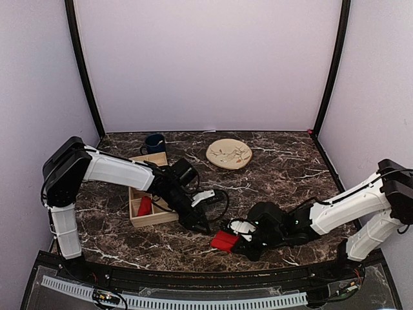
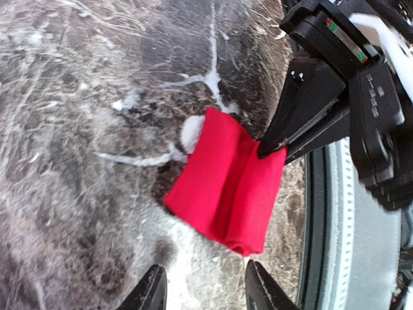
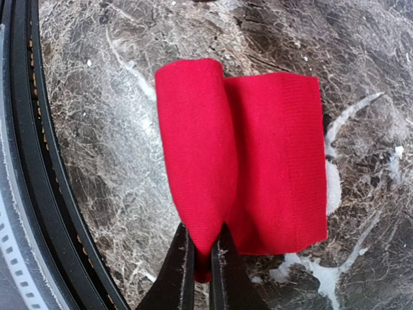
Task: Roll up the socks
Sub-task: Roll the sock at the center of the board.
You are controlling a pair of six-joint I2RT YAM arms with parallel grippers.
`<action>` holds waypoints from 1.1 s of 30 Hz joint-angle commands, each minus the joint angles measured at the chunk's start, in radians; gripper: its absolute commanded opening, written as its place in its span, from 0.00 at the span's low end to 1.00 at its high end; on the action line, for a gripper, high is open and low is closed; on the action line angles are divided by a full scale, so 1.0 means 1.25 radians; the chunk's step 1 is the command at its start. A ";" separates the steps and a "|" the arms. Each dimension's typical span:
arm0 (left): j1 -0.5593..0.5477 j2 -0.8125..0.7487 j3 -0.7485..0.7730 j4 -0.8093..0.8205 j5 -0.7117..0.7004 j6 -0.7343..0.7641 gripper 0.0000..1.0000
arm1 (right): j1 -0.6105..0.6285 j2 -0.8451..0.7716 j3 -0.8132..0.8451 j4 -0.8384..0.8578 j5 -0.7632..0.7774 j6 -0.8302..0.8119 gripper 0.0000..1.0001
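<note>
A folded red sock (image 1: 224, 241) lies on the marble table near the front edge, one side rolled into a thick fold. My right gripper (image 1: 241, 239) is shut on the end of that rolled fold; in the right wrist view the gripper (image 3: 201, 253) pinches the sock (image 3: 245, 161) between its jaws. My left gripper (image 1: 201, 227) is open and empty just left of the sock. In the left wrist view the sock (image 2: 222, 187) lies ahead of the open left gripper (image 2: 204, 287), apart from it. A second red sock (image 1: 144, 206) lies in a wooden box.
The wooden box (image 1: 153, 218) stands under the left arm. A dark blue mug (image 1: 155, 143) is behind it. The round beige plate (image 1: 229, 154) sits at the back centre. The table's black front rail (image 3: 32, 161) runs close beside the sock.
</note>
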 commanded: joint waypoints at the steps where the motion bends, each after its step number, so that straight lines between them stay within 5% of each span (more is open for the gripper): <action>1: 0.001 -0.085 -0.095 0.181 -0.063 -0.061 0.46 | -0.032 -0.007 -0.012 0.030 -0.090 0.023 0.00; 14: -0.110 -0.195 -0.261 0.429 -0.262 -0.053 0.47 | -0.140 0.045 -0.027 0.073 -0.312 0.074 0.00; 33: -0.216 -0.228 -0.288 0.435 -0.368 0.095 0.51 | -0.236 0.111 -0.066 0.176 -0.495 0.170 0.00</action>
